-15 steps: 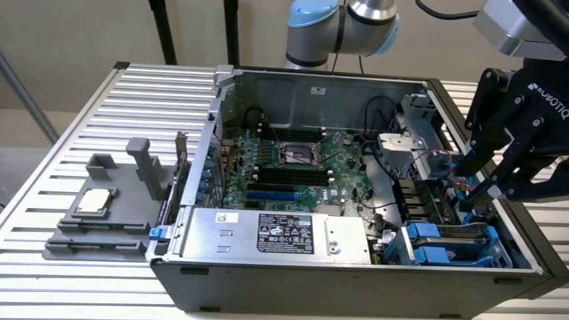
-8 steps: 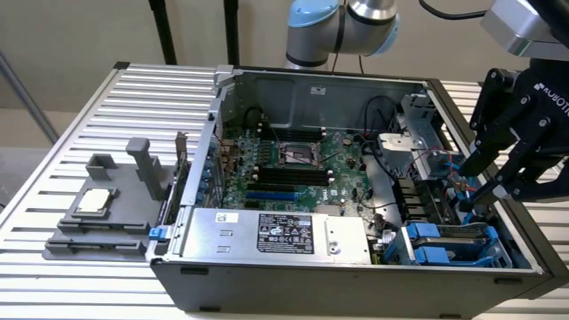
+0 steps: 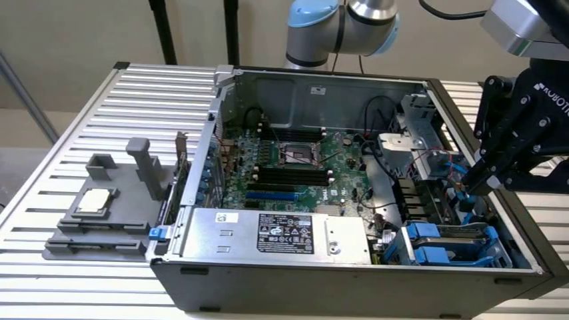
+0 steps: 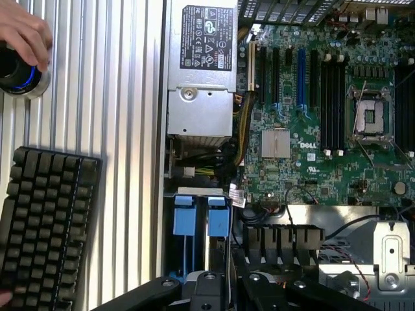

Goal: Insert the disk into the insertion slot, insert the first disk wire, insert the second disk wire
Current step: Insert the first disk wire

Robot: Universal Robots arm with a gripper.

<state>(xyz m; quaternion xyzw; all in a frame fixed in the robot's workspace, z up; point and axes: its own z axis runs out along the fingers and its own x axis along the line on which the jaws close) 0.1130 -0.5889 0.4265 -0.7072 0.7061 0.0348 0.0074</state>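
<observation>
Open Dell tower lying on the slatted table (image 3: 62, 120), with the end effector (image 3: 476, 185) dipped in at the exterior view's right, right over the red and black wires (image 3: 436, 160) behind the insertion slot (image 3: 500, 251). Honestly can't tell if it's open or closed, the case wall and cables crowd it. The disk (image 3: 440, 257) looks parked in that slot, only its blue carrier showing. The power supply (image 3: 276, 233) sits just beside it, motherboard (image 3: 294, 170) behind. Wrist view catches a keyboard (image 4: 45, 227) and a person's hand (image 4: 23, 32), cut off at the edge
</observation>
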